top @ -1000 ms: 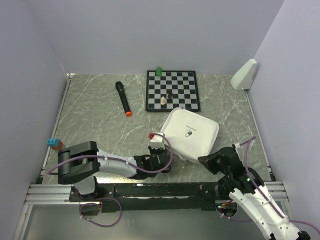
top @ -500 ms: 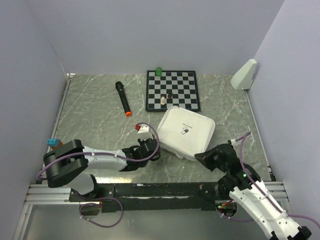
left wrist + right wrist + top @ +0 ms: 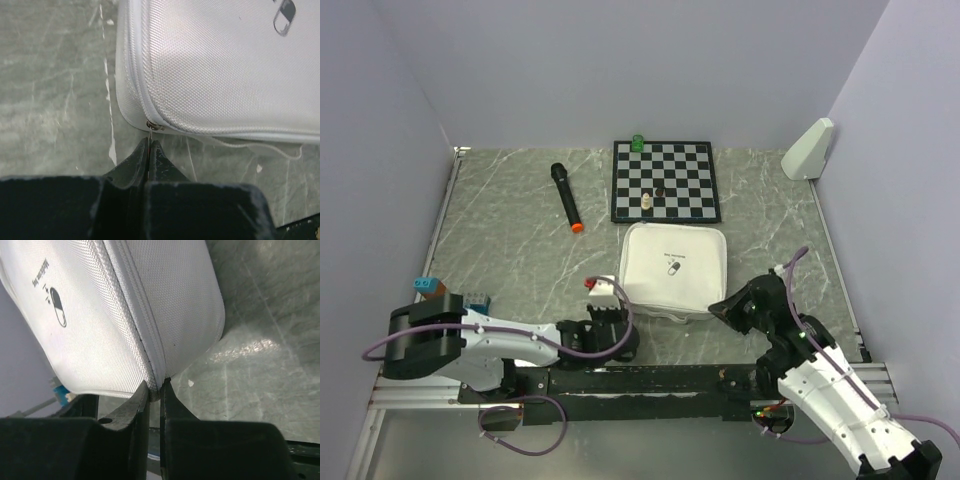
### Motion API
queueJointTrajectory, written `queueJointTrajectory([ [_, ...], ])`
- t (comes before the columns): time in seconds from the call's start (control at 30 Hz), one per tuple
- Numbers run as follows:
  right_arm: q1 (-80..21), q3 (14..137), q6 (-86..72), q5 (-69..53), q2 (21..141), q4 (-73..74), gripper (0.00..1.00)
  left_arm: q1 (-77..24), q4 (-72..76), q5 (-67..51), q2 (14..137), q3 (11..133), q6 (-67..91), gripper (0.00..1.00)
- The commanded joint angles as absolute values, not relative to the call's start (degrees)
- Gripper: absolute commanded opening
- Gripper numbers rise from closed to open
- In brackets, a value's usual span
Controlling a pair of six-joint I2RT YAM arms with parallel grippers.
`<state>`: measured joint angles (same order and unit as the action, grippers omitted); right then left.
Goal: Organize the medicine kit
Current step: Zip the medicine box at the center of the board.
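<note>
The medicine kit [image 3: 672, 268] is a pale grey-white zipped case with a dark capsule logo, lying flat in front of the chessboard. My left gripper [image 3: 622, 312] is at its near-left corner. In the left wrist view, that gripper [image 3: 150, 145] is shut on the small metal zipper pull [image 3: 154, 126] at the corner of the kit [image 3: 215, 70]. My right gripper [image 3: 717, 306] is at the near-right corner. In the right wrist view, its jaws [image 3: 155, 388] pinch the zip seam of the kit [image 3: 115, 315], whose corner is lifted a little off the table.
The chessboard [image 3: 665, 182] with a few pieces lies behind the kit, a green piece [image 3: 638, 142] at its far edge. A black microphone [image 3: 566, 198] lies at the left and a white wedge [image 3: 808, 150] stands at the far right. Small blue and orange items [image 3: 426, 286] sit near the left arm's base.
The kit has turned and slid left until it lies square to the table. My left gripper has drawn back toward the near-left with the zipper pull. The right gripper followed the kit's corner leftward.
</note>
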<state>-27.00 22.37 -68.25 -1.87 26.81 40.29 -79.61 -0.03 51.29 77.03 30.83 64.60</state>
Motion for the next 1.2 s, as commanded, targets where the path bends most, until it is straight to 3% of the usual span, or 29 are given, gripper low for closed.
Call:
queueJointTrajectory([
  [0.0,-22.60,26.54,-57.32,3.35,29.61,41.93,0.00,-86.30,-11.78,55.55,82.42,33.56,73.20,0.01],
  [0.33,-12.22,31.90,-48.09,-3.51,36.64,38.58,0.00,-91.93,-4.15,53.71,93.86,43.24,61.63,0.01],
  [0.4,-11.52,33.74,-46.07,-5.18,37.26,38.67,0.12,-91.85,-2.21,53.53,95.44,44.99,58.64,0.01],
  [0.5,-11.51,35.24,-44.74,-7.73,35.52,39.28,0.43,-91.06,1.39,52.74,98.17,47.19,54.94,0.01],
  [0.63,-11.51,34.28,-46.40,-12.90,31.83,41.04,0.61,-89.39,5.79,50.72,100.63,48.51,50.63,0.01],
  [0.83,-11.69,26.99,-50.88,-21.09,29.27,38.68,0.64,-88.51,10.71,48.61,104.32,53.26,44.22,0.01],
  [1.17,-11.69,23.56,-52.12,-22.15,29.00,34.11,0.63,-88.51,15.73,44.39,110.30,61.17,35.07,0.01],
])
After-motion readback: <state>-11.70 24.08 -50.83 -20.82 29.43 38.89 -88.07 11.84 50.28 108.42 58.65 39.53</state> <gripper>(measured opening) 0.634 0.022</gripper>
